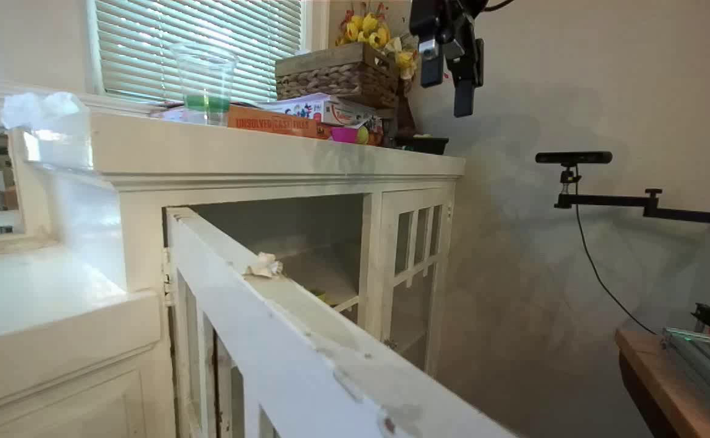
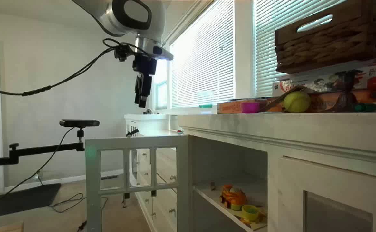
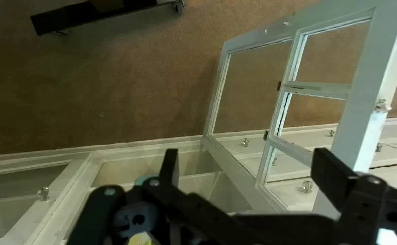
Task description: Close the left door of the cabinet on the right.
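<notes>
The left door [image 1: 215, 258] of the white cabinet [image 1: 257, 159] stands wide open, swung out from its hinges; it also shows in an exterior view [image 2: 91, 193] and in the wrist view [image 3: 365, 85]. A pale scrap [image 3: 382, 106] sits on its top edge in the wrist view. The cabinet's other glass-paned door [image 1: 389, 255] is closed. My gripper [image 1: 448, 90] hangs fingers down, above the door and apart from it; it also shows in an exterior view [image 2: 141, 100]. In the wrist view, its fingers [image 3: 246, 160] are wide apart with nothing between them.
A black camera on an arm [image 1: 574, 158] stands by the wall. A wicker basket [image 1: 336, 73], boxes [image 1: 272, 121] and a clear cup [image 1: 205, 79] stand on the cabinet top. An orange toy [image 2: 234, 195] lies on the inner shelf. A wooden table edge [image 1: 647, 356] is nearby.
</notes>
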Robot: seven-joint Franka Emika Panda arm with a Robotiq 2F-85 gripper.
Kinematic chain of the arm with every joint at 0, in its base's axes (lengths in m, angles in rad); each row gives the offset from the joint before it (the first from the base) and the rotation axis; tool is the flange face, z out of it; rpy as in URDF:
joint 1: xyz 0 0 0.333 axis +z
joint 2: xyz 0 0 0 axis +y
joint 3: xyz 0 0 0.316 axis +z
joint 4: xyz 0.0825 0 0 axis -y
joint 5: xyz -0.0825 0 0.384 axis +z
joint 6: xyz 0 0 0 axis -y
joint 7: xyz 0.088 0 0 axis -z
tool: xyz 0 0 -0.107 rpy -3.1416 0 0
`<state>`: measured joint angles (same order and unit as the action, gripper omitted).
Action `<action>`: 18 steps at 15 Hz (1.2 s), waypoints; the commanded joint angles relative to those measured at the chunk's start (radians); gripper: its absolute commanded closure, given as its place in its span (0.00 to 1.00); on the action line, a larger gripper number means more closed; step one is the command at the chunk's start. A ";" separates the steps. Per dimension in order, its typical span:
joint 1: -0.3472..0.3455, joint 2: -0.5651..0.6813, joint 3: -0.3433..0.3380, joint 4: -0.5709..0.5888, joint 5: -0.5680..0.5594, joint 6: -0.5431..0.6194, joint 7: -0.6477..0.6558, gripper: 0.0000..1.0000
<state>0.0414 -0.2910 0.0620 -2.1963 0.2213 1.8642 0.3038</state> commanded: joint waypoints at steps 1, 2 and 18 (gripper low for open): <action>-0.006 0.000 0.005 0.002 0.001 -0.003 -0.001 0.00; -0.006 0.000 0.005 0.002 0.001 -0.003 -0.001 0.00; 0.125 0.100 0.246 -0.021 -0.074 0.244 0.214 0.00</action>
<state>0.1625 -0.2325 0.2824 -2.2097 0.1939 2.0262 0.3976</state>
